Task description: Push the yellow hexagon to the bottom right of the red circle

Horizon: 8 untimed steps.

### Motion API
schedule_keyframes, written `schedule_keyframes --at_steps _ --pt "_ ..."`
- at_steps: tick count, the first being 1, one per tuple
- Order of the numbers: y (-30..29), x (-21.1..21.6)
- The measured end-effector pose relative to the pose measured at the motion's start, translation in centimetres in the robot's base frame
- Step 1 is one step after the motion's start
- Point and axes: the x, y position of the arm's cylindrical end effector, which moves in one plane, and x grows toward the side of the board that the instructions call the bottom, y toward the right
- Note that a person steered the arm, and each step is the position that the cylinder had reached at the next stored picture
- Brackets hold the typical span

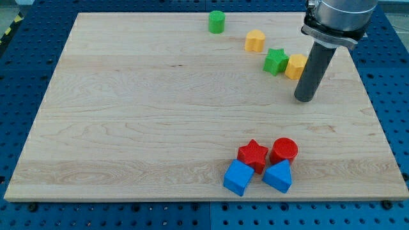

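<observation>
A yellow block (255, 41) that looks heart-shaped sits near the view's top, right of centre. A second yellow block (295, 66) lies lower right of it, touching a green star (275, 61); the rod partly hides it, but it looks hexagonal. The red circle (284, 151) stands near the view's bottom right, beside a red star (253, 154). My tip (305, 99) rests on the board just below and right of the second yellow block, well above the red circle.
A green cylinder (216, 22) stands at the view's top centre. A blue cube (238, 177) and a blue wedge-like block (278, 177) sit right below the red star and red circle. The board's right edge (377, 128) is close to the rod.
</observation>
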Motion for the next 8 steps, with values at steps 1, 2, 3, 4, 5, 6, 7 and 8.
schedule_keyframes --at_steps 1,2,3,4,5,6,7,8 --pt "3.0 -0.1" --pt "9.7 -1.7" --pt "12.4 -6.7" --pt "10.4 -10.5" --pt "7.0 -10.3" --pt "4.5 -8.6" --pt "4.4 -4.1" --pt "4.8 -2.5"
